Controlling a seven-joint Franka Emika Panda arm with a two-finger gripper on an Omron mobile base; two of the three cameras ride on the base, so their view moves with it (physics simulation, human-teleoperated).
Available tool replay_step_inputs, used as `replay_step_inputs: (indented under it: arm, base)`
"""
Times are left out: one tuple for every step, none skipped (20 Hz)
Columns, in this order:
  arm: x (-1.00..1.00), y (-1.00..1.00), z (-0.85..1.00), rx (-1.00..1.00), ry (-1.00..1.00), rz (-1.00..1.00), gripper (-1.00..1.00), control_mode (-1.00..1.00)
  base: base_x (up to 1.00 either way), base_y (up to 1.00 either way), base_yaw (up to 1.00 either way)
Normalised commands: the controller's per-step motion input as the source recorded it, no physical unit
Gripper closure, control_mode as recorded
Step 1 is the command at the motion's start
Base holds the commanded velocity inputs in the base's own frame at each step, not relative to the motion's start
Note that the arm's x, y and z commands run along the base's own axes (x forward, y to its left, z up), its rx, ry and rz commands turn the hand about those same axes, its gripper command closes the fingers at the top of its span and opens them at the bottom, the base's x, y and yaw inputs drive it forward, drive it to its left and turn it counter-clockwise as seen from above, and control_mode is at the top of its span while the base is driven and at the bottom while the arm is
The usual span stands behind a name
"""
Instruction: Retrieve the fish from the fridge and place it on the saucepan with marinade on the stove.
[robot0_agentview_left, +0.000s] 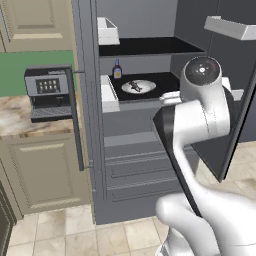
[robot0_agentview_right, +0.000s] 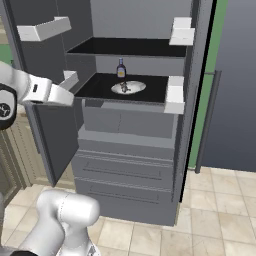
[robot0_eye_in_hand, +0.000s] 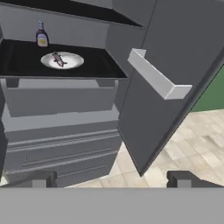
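Kitchen, tiled floor, fridge (robot0_agentview_right: 130, 165) with both doors swung open. Your claw (robot0_eye_in_hand: 111, 178): released, jaws wide apart, empty, about level with the middle shelf, outside the fridge. Fish (robot0_eye_in_hand: 58, 59): on a white plate (robot0_eye_in_hand: 72, 62), black middle shelf. Small bottle (robot0_eye_in_hand: 41, 36): upright just behind the plate.

The white arm (robot0_agentview_left: 200, 150) rises from the lower right of the left base view, its dark-edged link climbing to a round joint cap in the upper right of the frame. In the right base view the arm's base sits at the lower left, and a white forearm link reaches in from the left edge toward the frame's centre. In the hand view the gripper (robot0_eye_in_hand: 111, 178) stands at the bottom, jaws spread wide with nothing between them.
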Motion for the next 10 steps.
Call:
replay_step_inputs:
  arm:
    - [-0.16,0.0,0.0,0.09,0.0,0.14,-1.0,-1.0]
    - [-0.17,0.0,0.0,0.1,0.0,0.14,-1.0,-1.0]
    - [-0.2,0.0,0.0,0.1,0.0,0.14,-1.0,-1.0]
    - [-0.23,0.0,-0.04,0.1,0.0,0.15,-1.0,-1.0]
    - [-0.27,0.0,-0.06,0.11,0.0,0.15,-1.0,-1.0]
    - [-0.3,0.06,-0.14,0.11,-0.03,0.14,-1.0,-1.0]
    - [-0.24,0.08,-0.24,0.13,-0.13,0.14,-1.0,-1.0]
    - [-0.29,0.09,-0.26,0.13,-0.17,0.13,-1.0,-1.0]
    - [-0.33,0.07,-0.23,0.13,-0.14,0.11,-1.0,-1.0]
    - [-0.38,0.07,-0.2,0.13,-0.13,0.11,-1.0,-1.0]
  base:
    - [0.0,0.0,0.0]
    - [0.0,0.0,0.0]
    - [0.0,0.0,0.0]
    - [0.0,0.0,0.0]
    - [0.0,0.0,0.0]
    - [0.0,0.0,0.0]
    - [0.0,0.0,0.0]
    - [0.0,0.0,0.0]
    - [0.0,0.0,0.0]
    - [0.0,0.0,0.0]
